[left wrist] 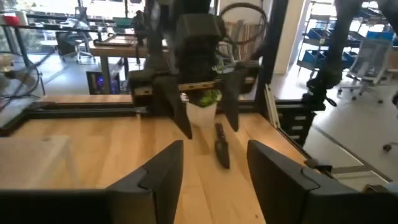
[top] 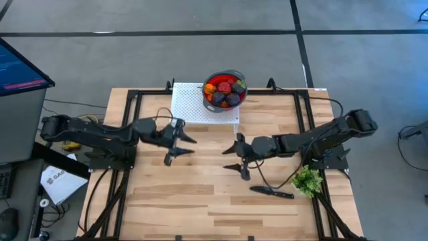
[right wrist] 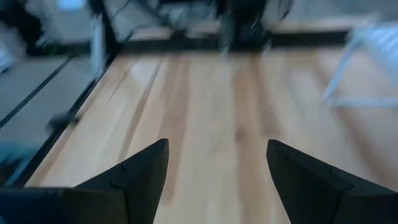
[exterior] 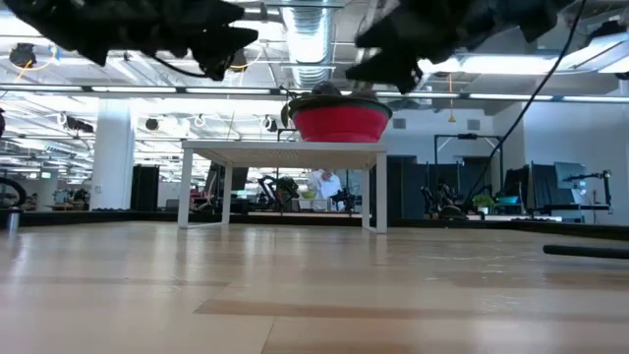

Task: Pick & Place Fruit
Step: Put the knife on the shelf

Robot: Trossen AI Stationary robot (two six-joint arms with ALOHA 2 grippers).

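Fruit (top: 224,92): all the pieces I can find sit heaped in a bowl (top: 242,98), red inside with a dark rim, which stands on a white perforated stand (top: 190,104) at the far edge of the table (top: 200,194). Red, dark purple and orange pieces are visible in the pile, plus one with a bit of green; an exact count is not possible from above. In the low view the bowl (exterior: 340,123) shows red, raised on the white stand, with the arms overhead.

No loose fruit on the wood in any view. Judgement: the placing looks finished or very nearly so, nothing left to collect that the cameras show.

Left gripper (top: 182,146): held over mid-table, just in front of the stand, fingers parted and empty; its wrist view shows the black knife lying on the wood beyond them.

Right gripper (top: 239,161): facing the left one across a short gap, jaws spread wide, nothing between them.

Not fruit, still on the table near the right arm: black knife (top: 271,192) and, just beside it, a green leafy bunch (top: 307,180)
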